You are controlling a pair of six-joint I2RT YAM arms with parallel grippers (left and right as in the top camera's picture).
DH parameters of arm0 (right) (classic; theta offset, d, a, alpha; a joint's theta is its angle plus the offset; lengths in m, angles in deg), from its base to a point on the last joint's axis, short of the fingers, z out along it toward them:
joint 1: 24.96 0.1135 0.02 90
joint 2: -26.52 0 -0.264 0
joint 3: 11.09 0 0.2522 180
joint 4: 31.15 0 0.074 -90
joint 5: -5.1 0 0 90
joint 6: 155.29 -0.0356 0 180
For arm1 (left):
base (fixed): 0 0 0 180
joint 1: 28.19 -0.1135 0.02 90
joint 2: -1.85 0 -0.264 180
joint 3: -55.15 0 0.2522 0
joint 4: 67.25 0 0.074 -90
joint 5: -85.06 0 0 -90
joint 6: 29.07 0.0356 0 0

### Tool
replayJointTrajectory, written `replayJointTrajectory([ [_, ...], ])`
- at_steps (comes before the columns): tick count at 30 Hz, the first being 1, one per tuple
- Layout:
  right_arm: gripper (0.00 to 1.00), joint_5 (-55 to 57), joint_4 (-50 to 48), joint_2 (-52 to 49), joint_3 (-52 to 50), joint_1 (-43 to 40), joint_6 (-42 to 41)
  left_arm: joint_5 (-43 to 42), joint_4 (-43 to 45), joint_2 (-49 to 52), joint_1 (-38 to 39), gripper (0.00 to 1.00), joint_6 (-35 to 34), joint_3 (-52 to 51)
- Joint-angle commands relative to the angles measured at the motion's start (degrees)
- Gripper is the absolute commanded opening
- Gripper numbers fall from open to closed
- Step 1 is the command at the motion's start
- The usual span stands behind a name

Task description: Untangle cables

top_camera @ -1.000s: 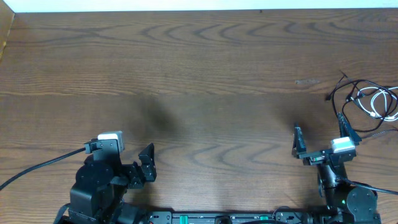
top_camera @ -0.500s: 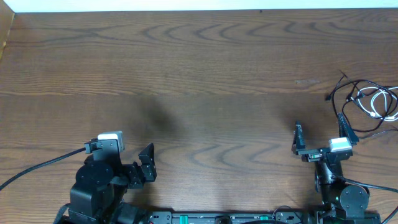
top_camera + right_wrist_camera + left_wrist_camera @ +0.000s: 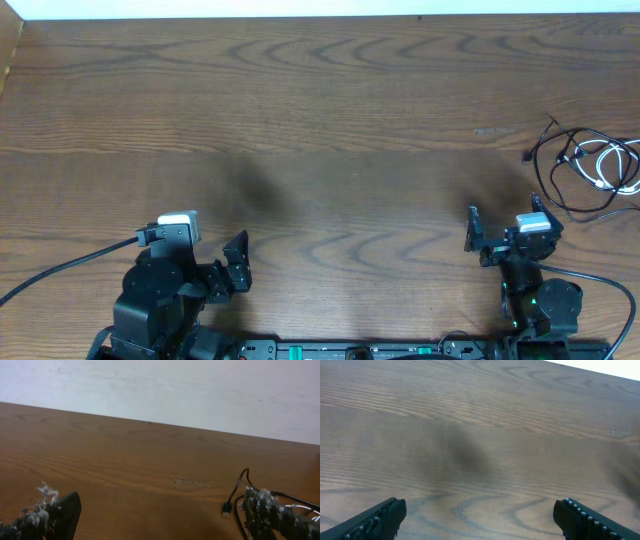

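The cables lie tangled at the table's right edge: a black cable (image 3: 562, 172) in loose loops and a white cable (image 3: 612, 165) coiled inside them. In the right wrist view the black cable's plug end (image 3: 226, 507) lies on the wood just left of my right finger (image 3: 272, 515), and a bit of the white cable (image 3: 302, 508) shows behind it. My right gripper (image 3: 503, 224) (image 3: 162, 519) stands open and holds nothing, near and left of the tangle. My left gripper (image 3: 212, 252) (image 3: 480, 522) is open over bare wood at the front left, far from the cables.
The wooden table (image 3: 320, 120) stretches wide between the arms. A thick black arm cable (image 3: 60, 270) runs off to the left edge. A pale wall (image 3: 160, 390) stands beyond the table's far edge.
My right gripper has shifted slightly left and turned on its wrist, still open. The left arm and the cables have not moved.
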Motion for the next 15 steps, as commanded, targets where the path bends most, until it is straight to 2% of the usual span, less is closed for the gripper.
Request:
replayJointTrajectory([
  [1, 0.99, 0.5, 0.2, 0.4, -0.1, -0.4, 0.4, 1.1, 0.0, -0.2, -0.1, 0.98, -0.1, -0.2],
  [15, 0.99, 1.2, 0.2, 0.4, -0.1, -0.4, -0.7, 1.1, 0.0, -0.2, -0.1, 0.98, -0.1, -0.2],
])
